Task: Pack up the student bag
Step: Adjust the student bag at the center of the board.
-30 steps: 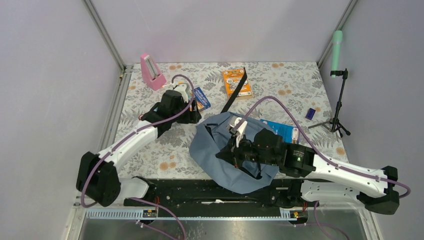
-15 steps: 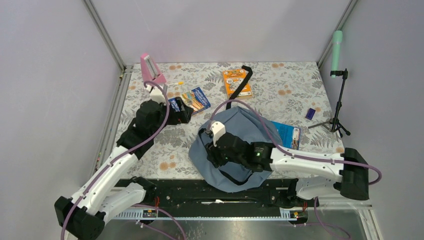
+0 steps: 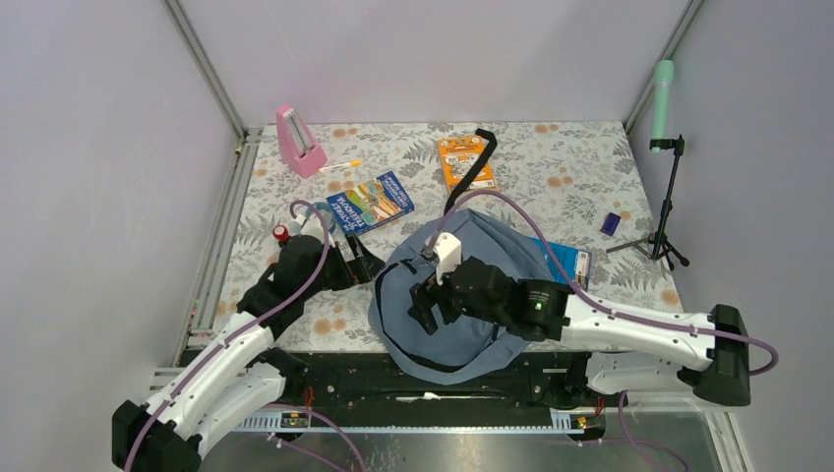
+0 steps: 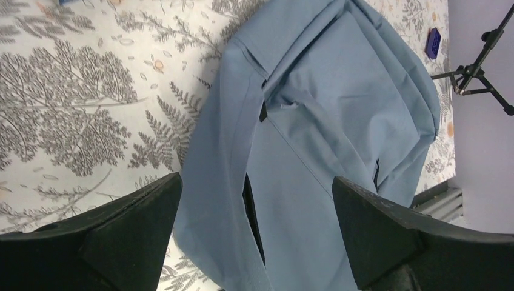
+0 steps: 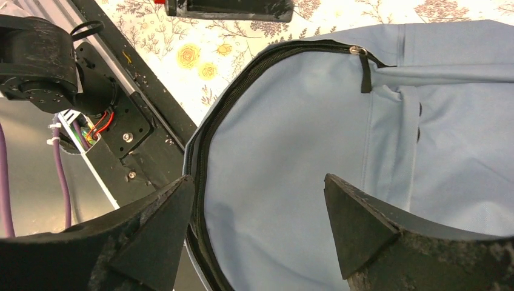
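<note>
- Student bag (image 3: 492, 258): grey-blue, lying flat on the floral tabletop (image 3: 561, 157) at centre near the front edge, its near end overhanging the black base rail (image 3: 344, 369).
- Left claw (image 4: 256, 182): jaws spread wide and gripping nothing, poised at the bag's left side with the fabric showing between the fingers.
- Right claw (image 5: 257, 180): jaws likewise apart and empty, above the bag's near-left part, beside the curved dark zipper (image 5: 242, 73).
- The right arm (image 3: 610, 320) crosses the bag and hides its middle in the overhead view.
- Black strap (image 3: 470, 175): runs from the bag's far side across the orange book (image 3: 458, 155).
- Blue book (image 3: 568, 261): partly tucked under the bag's right edge.
- Blue booklet (image 3: 369, 201): just beyond the left claw.
- Pink wedge-shaped object (image 3: 299, 141), pen (image 3: 339, 166) and red-capped bottle (image 3: 281, 234): far left.
- Small dark blue object (image 3: 610, 223) and tripod stand (image 3: 667, 202): far right, well apart from the bag.
</note>
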`<state>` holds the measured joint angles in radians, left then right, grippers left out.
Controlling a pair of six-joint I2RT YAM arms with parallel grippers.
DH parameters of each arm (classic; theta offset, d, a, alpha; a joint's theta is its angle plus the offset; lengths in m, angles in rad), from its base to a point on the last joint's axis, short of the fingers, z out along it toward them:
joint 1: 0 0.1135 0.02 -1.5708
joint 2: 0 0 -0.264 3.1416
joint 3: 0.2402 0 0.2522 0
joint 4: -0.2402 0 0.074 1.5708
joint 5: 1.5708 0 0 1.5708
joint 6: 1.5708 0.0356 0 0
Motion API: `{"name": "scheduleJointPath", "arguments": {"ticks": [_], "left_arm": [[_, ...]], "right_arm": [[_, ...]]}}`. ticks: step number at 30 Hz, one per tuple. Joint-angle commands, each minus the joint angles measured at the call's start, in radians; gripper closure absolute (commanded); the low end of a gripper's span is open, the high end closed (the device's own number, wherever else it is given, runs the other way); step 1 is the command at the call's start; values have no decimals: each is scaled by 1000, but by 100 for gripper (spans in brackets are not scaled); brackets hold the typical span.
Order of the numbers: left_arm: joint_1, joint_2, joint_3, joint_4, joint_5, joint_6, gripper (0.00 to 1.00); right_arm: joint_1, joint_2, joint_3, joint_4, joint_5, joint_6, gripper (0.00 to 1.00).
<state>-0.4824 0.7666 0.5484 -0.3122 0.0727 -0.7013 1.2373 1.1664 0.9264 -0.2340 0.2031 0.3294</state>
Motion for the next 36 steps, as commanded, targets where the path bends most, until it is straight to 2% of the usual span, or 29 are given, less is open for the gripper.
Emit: {"name": "scheduleJointPath", "arguments": {"ticks": [1, 4, 9, 19, 25, 29, 36], "left_arm": [[-2, -37, -25, -43, 72, -58, 2], [-2, -67, -59, -61, 109, -88, 9], [-6, -114, -99, -106, 168, -124, 15], [-18, -158, -148, -147, 204, -142, 31], [-23, -151, -149, -146, 198, -132, 35], [-25, -139, -153, -145, 206, -129, 42], [-27, -135, -156, -146, 208, -127, 53]], "right_arm": [[2, -61, -54, -42, 18, -33, 15], [9, -65, -100, -11, -133, -86, 20], [49, -114, -199, 80, -256, -94, 20], [83, -126, -235, 93, -304, -85, 23], [85, -81, -235, 103, -284, -86, 30], [86, -56, -239, 124, -276, -81, 36], [88, -22, -234, 132, -286, -84, 40]]}}
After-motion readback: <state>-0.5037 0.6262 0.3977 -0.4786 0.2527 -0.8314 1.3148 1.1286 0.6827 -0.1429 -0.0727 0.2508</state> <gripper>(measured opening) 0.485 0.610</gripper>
